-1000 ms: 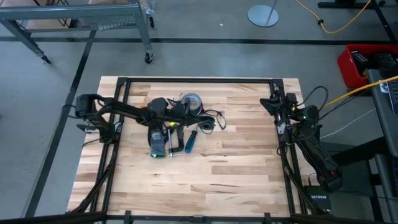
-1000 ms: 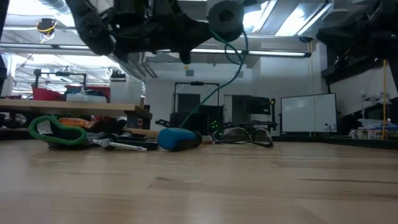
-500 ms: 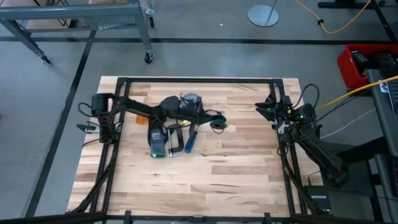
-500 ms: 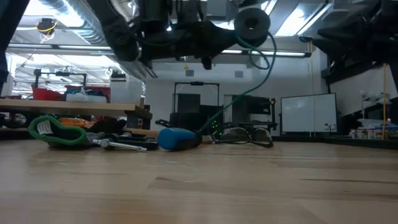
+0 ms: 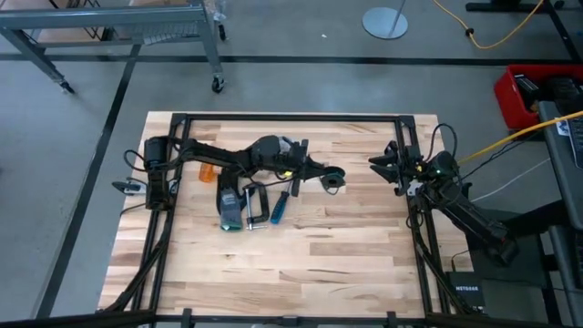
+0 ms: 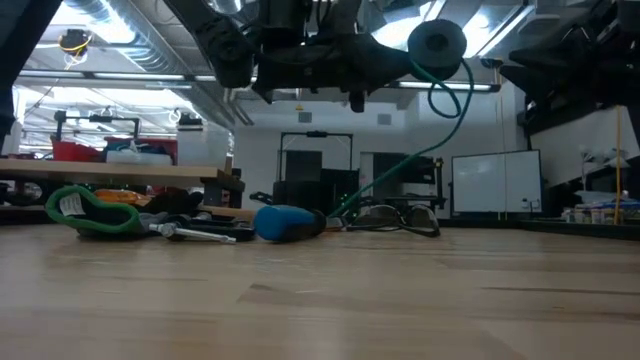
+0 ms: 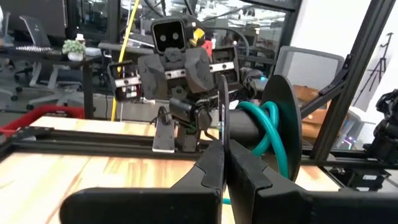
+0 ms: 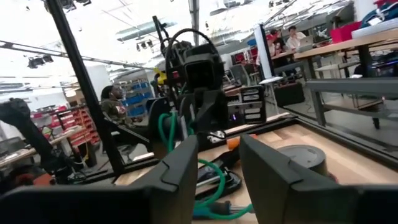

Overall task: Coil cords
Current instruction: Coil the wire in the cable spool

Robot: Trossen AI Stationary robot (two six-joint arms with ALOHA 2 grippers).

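Observation:
My left gripper hangs above the table's middle, shut on a black spool with the thin teal cord wound on its core. The cord runs down from the spool to the table beside a blue-handled screwdriver. Black-framed glasses lie on the table behind it. My right gripper is open and empty near the table's right edge, facing the spool. My left gripper pinches the spool's thin flange by its rim between its two fingers. The fingers come level from the table's left. The spool is lifted clear, and the teal cord hangs from it in a slack curve, its lower end on the table.
A clamp and a grey glove with a green cuff lie beside the screwdriver. A grey tape roll lies partly under my left arm. An orange piece is at the left. Bare wood lies toward the near edge.
My left gripper has gone toward the table's right edge with the spool. More teal cord now trails from the spool back to the screwdriver, where its lower end has stayed. My right gripper has shifted toward the table's middle.

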